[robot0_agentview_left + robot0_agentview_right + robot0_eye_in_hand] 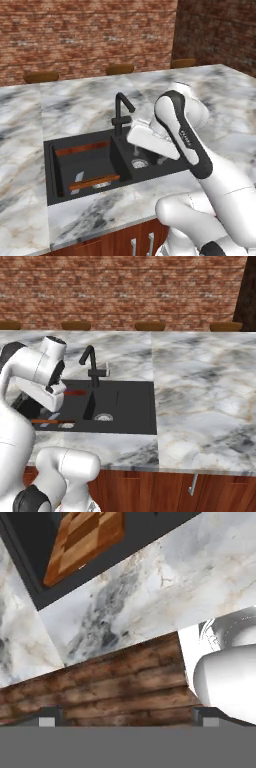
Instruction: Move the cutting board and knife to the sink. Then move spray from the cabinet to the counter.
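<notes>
The marble bench (210, 95) stretched across both base views, white-grey with grey and brownish veins, and ran back to a red brick wall (125, 286). Beneath its front edge sat reddish-brown wooden drawers (125, 242) with silver handles. A black double-basin sink (55, 192) was set into the bench, with a black faucet (121, 112) standing at its back rim between the two basins.

The white arm (185, 135) bent in front of the sink, its hand held high over the floor.

The cutting board (87, 165) lay inside the left basin, leaning so that its edge showed as the front brown line in the left base view; in the hand view its patchwork of light and dark squares (85, 542) appeared within the dark sink wall. A small pale object lay on the basin floor beside the board, too small to identify.

The end effector (127, 717) showed in the hand view, its two dark fingertips (47, 717) spread wide apart at opposite sides of the frame, with nothing between them, facing the wooden floor and the bench edge.
</notes>
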